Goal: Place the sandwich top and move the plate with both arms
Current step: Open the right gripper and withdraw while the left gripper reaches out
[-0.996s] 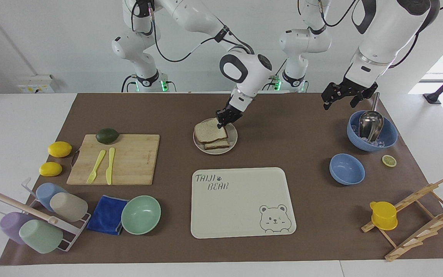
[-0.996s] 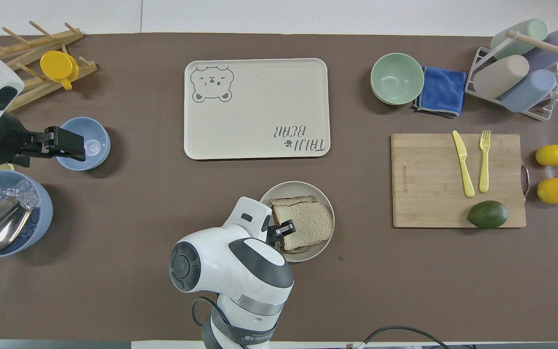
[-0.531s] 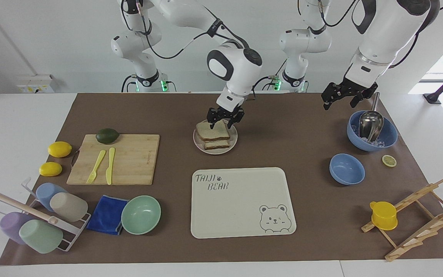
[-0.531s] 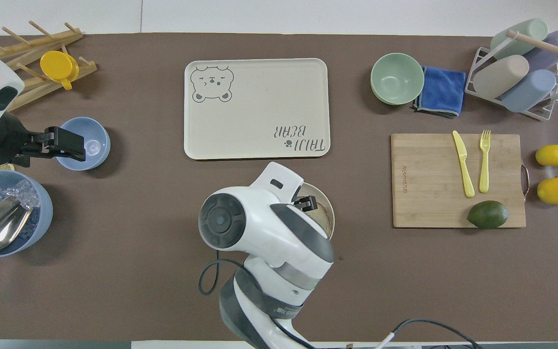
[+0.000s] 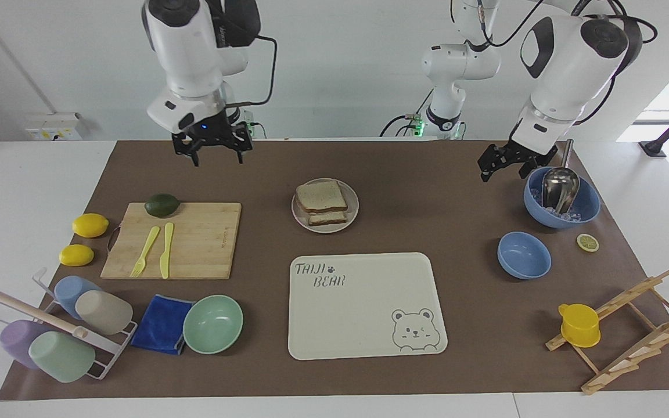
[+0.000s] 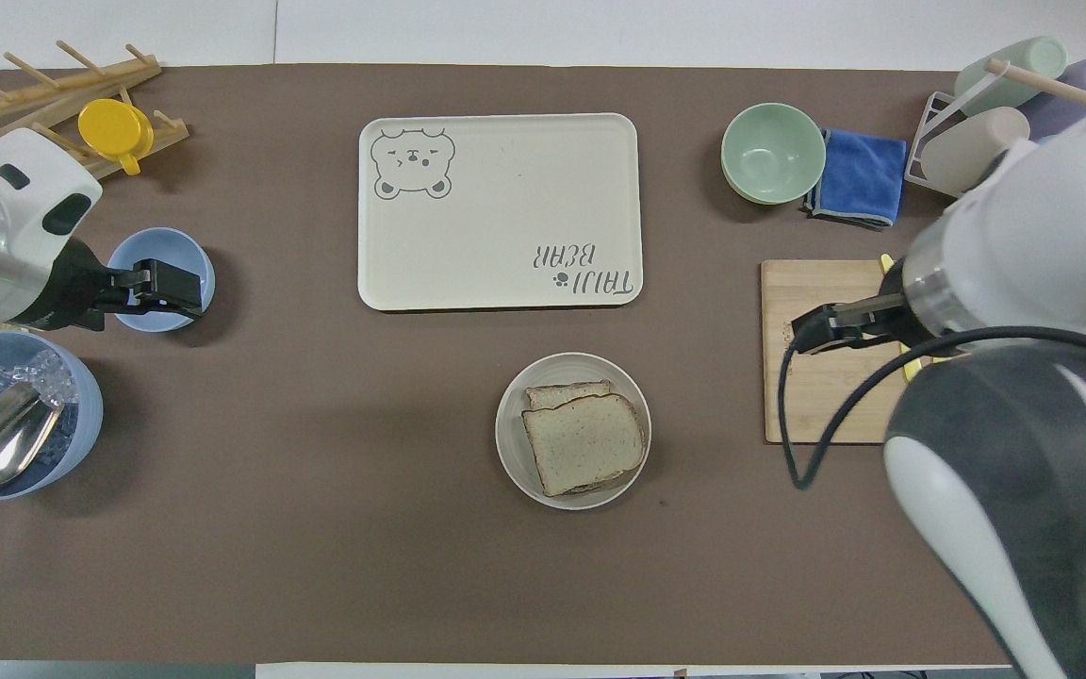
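Note:
The sandwich top (image 5: 321, 196) lies flat on a lower bread slice on the small round plate (image 5: 353, 204), in the middle of the table. In the overhead view the top slice (image 6: 584, 441) sits a little askew on the plate (image 6: 508, 443). My right gripper (image 5: 213, 155) is open and empty, raised high over the table by the wooden cutting board (image 5: 195, 244), well away from the plate. The overhead view shows it (image 6: 802, 332) over that board. My left gripper (image 5: 503, 168) is open and empty, in the air beside the large blue bowl (image 5: 587, 212); it also shows in the overhead view (image 6: 171, 288).
The cream bear-printed tray (image 5: 363, 305) lies farther from the robots than the plate. The board holds an avocado (image 5: 162, 204), a yellow fork and a knife. A small blue bowl (image 5: 524, 254), a mint-green bowl (image 5: 212, 324), a blue cloth, a cup rack, two lemons and a wooden rack are around.
My right gripper has let go of the sandwich top, risen and swung away toward the right arm's end of the table. The slice stays on the plate. My left gripper has shifted slightly.

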`<state>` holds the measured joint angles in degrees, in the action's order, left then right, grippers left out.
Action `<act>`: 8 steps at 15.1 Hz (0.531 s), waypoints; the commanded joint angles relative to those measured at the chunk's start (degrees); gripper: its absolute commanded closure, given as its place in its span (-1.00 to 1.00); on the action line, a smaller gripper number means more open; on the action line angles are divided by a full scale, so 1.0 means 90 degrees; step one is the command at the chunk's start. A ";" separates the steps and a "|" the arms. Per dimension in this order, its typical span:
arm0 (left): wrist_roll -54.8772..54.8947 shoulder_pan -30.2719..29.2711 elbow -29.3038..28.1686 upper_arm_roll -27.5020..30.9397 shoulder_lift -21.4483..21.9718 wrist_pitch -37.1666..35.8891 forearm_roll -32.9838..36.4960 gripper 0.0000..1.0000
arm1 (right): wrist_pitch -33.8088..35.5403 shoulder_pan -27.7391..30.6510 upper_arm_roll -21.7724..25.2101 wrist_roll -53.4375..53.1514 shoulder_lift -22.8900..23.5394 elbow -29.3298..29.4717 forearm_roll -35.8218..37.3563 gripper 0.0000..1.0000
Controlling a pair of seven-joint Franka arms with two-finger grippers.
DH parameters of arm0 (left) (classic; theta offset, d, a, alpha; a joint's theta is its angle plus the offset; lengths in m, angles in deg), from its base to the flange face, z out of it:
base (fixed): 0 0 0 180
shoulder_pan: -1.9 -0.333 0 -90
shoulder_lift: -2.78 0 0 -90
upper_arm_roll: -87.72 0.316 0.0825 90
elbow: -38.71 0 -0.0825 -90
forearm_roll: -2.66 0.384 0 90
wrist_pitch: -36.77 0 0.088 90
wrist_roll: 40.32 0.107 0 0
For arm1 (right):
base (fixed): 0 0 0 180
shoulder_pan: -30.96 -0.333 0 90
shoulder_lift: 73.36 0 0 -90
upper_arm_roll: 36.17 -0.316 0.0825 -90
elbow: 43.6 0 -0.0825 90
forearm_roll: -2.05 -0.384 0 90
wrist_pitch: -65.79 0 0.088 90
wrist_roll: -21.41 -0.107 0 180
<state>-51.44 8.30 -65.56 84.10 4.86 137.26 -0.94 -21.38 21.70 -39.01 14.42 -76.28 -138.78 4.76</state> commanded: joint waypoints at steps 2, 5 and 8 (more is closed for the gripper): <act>-0.0364 0.0517 -0.0728 -0.0018 -0.0074 0.0854 -0.0332 -1.00 | 0.0671 0.0442 -0.0104 0.0152 0.0236 0.0653 -0.0165 -1.00; -0.0688 0.1045 -0.0739 -0.0018 -0.0465 0.1255 -0.0439 -1.00 | 0.0965 0.0637 -0.0094 0.0142 0.0187 0.0634 -0.0175 -1.00; -0.0804 0.1416 -0.0962 -0.0018 -0.0574 0.1615 -0.0566 -1.00 | 0.0868 0.0929 -0.0085 0.0142 0.0216 0.0624 -0.0340 -1.00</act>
<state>-57.51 18.92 -72.11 83.20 -0.39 148.72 -5.13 -13.94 27.02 -39.13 15.31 -75.22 -134.44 4.10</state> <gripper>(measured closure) 0.000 0.000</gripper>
